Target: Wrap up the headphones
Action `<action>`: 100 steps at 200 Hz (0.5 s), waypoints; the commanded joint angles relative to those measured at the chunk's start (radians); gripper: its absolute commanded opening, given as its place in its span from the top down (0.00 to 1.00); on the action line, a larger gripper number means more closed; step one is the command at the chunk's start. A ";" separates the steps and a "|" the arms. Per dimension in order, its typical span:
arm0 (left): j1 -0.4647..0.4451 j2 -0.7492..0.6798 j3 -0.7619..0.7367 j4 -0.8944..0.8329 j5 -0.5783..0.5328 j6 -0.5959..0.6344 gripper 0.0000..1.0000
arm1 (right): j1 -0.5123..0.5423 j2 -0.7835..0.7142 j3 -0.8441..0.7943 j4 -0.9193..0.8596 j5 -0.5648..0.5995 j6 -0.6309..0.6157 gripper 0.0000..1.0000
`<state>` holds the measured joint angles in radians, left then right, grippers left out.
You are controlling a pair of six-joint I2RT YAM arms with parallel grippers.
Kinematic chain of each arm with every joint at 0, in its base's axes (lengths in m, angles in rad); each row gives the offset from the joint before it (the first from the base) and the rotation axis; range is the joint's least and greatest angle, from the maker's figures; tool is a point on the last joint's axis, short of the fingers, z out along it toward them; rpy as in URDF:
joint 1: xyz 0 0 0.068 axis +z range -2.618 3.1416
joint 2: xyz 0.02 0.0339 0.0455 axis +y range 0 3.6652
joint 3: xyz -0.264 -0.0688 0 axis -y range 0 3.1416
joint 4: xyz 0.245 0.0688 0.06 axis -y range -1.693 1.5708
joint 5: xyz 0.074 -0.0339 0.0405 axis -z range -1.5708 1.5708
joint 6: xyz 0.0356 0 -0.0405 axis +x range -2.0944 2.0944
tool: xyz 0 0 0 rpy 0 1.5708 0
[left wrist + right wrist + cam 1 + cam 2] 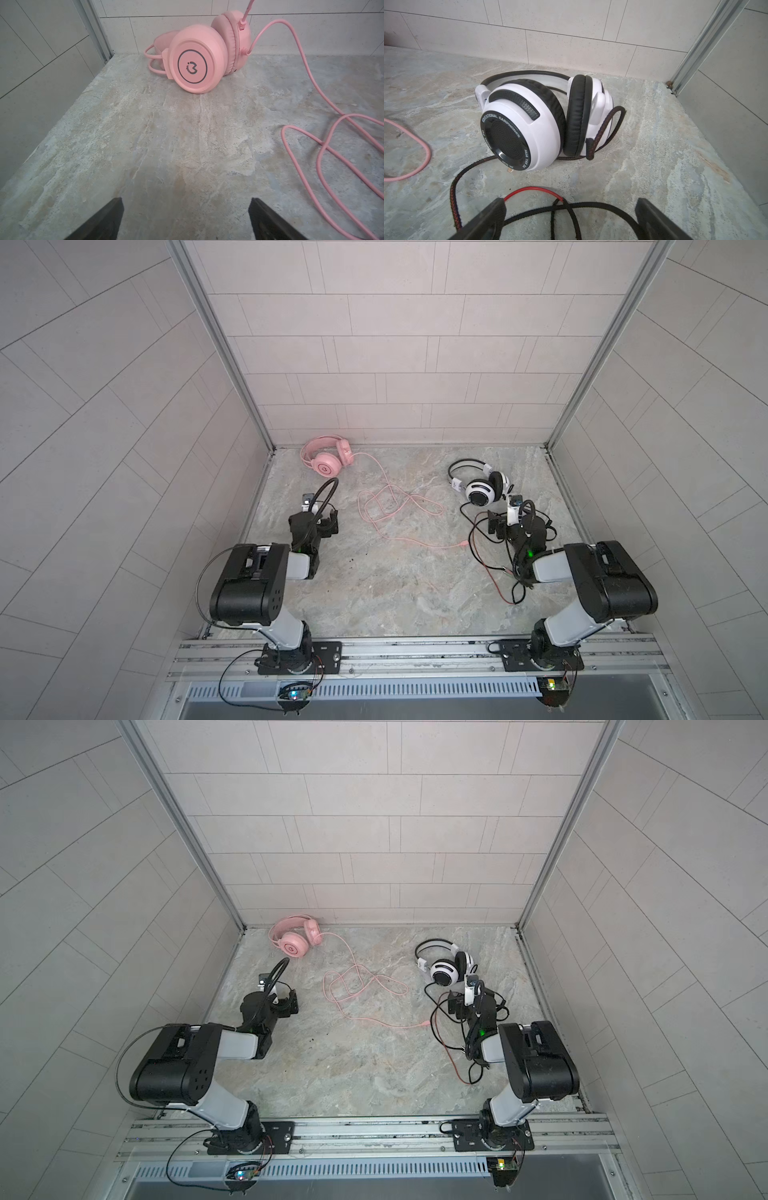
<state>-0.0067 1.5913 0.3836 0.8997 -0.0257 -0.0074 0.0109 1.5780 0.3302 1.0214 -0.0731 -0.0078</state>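
Observation:
The pink headphones lie at the back left, by the wall. Their pink cable runs in loose loops across the middle of the floor. My left gripper is open and empty over bare floor, short of the pink ear cup. The white-and-black headphones lie at the back right. Their black cable sprawls under my right gripper, which is open and hovers above a cable crossing.
Tiled walls close in the stone-patterned floor on three sides. A metal corner post stands near the white headset. A red stretch of wire joins the black cable. An aluminium rail carries both arm bases in front.

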 commanded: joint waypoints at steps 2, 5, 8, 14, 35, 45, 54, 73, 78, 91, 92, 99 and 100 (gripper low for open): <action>0.007 -0.007 0.015 0.019 0.004 -0.005 0.00 | -0.003 0.001 -0.003 0.020 -0.017 -0.016 0.01; 0.007 -0.007 0.014 0.019 0.004 -0.005 0.00 | -0.002 0.001 -0.002 0.020 -0.015 -0.016 0.01; 0.007 -0.007 0.014 0.017 0.004 -0.004 0.00 | -0.002 0.002 -0.002 0.021 -0.016 -0.016 0.01; 0.007 -0.007 0.014 0.017 0.004 -0.004 0.00 | -0.002 0.001 -0.002 0.022 -0.016 -0.015 0.01; 0.007 -0.007 0.014 0.017 0.003 -0.004 0.00 | -0.002 0.002 -0.001 0.018 -0.017 -0.014 0.01; 0.007 -0.007 0.014 0.016 0.004 -0.005 0.00 | -0.002 0.002 0.000 0.017 -0.019 -0.015 0.01; 0.007 -0.007 0.014 0.016 0.003 -0.004 0.00 | -0.002 0.002 0.000 0.017 -0.019 -0.015 0.01; 0.007 -0.007 0.014 0.017 0.003 -0.005 0.00 | -0.002 0.002 0.000 0.016 -0.019 -0.015 0.01; 0.007 -0.007 0.014 0.017 0.004 -0.003 0.00 | -0.002 0.002 -0.001 0.017 -0.019 -0.015 0.01; 0.007 -0.007 0.014 0.017 0.003 -0.003 0.00 | -0.002 0.002 0.000 0.017 -0.019 -0.015 0.01; 0.007 -0.007 0.014 0.017 0.003 -0.003 0.00 | -0.002 0.002 0.000 0.017 -0.019 -0.015 0.01; 0.007 -0.007 0.014 0.017 0.003 -0.003 0.00 | -0.002 0.002 0.000 0.017 -0.019 -0.014 0.01; 0.007 -0.007 0.014 0.017 0.003 -0.003 0.00 | -0.002 0.002 0.000 0.017 -0.019 -0.015 0.01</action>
<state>-0.0067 1.5913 0.3836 0.8997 -0.0257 -0.0074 0.0109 1.5780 0.3302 1.0260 -0.0845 -0.0082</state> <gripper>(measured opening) 0.999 0.993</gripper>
